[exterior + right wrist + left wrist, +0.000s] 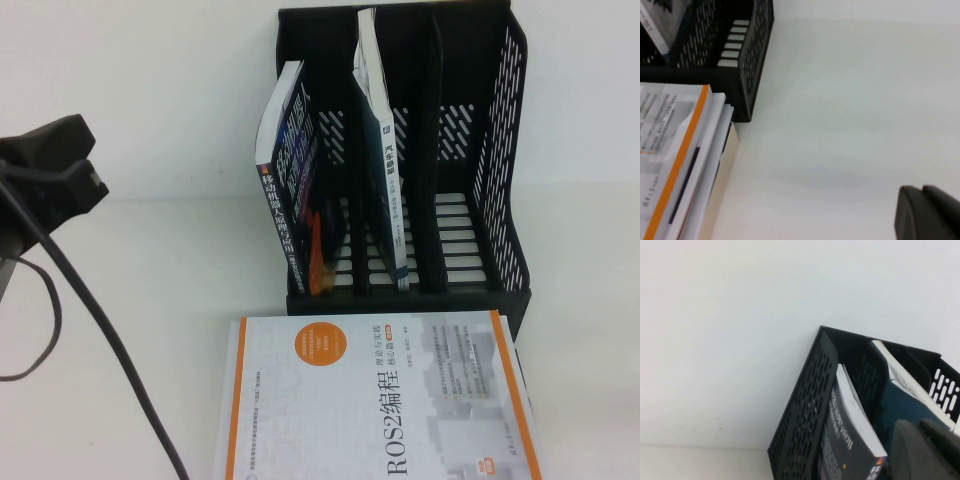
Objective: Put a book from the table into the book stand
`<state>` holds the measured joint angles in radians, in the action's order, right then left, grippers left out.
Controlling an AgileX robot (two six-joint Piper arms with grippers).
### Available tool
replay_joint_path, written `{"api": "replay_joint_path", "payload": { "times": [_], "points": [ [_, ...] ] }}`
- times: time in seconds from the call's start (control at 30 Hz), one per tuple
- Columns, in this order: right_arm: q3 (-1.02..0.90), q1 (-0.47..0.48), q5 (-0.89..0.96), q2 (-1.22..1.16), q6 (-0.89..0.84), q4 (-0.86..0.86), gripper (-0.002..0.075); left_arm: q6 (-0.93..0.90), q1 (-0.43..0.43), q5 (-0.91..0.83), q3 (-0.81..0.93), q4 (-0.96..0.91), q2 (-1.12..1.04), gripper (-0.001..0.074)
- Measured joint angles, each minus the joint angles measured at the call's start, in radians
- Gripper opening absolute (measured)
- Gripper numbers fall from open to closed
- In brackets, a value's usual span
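The book (290, 180) is standing upright, leaning in the left slot of the book stand (500, 150), nearer the left gripper (925, 450) than the right gripper (930, 215), both hanging apart with finger spread I cannot tell

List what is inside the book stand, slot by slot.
In the book stand, the left slot holds the dark book, leaning; the middle holds a thin white-and-blue book; the right slot shows only bare slats. The stand's walls hide the books' lower edges.
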<state>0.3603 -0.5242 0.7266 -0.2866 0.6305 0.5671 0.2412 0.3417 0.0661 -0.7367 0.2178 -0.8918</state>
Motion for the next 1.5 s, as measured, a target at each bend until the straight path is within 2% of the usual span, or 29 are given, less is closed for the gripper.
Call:
{"api": "replay_joint_path", "payload": {
  "times": [0.53, 0.77, 0.9, 1.1, 1.37, 1.5],
  "points": [
    [0.000, 0.000, 0.000, 0.000, 0.000, 0.000, -0.0003, 0.004, 0.000, 0.000, 0.000, 0.004, 0.000, -0.0001],
    [0.000, 0.000, 0.000, 0.000, 0.000, 0.000, -0.0003, 0.030, -0.036, 0.007, 0.000, 0.114, 0.000, -0.0001],
    [0.000, 0.000, 0.000, 0.000, 0.000, 0.000, -0.0003, -0.036, -0.041, -0.002, 0.022, 0.117, 0.016, -0.0001],
    [0.000, 0.000, 0.000, 0.000, 0.000, 0.000, -0.0003, -0.216, -0.041, 0.064, 0.223, 0.102, 0.132, -0.0001],
    [0.000, 0.000, 0.000, 0.000, 0.000, 0.000, -0.0003, -0.241, -0.041, 0.245, 0.597, 0.106, 0.352, -0.0001],
    [0.000, 0.000, 0.000, 0.000, 0.000, 0.000, -0.0003, -0.299, -0.041, 0.278, 0.664, 0.143, 0.416, -0.0001]
  ]
}}
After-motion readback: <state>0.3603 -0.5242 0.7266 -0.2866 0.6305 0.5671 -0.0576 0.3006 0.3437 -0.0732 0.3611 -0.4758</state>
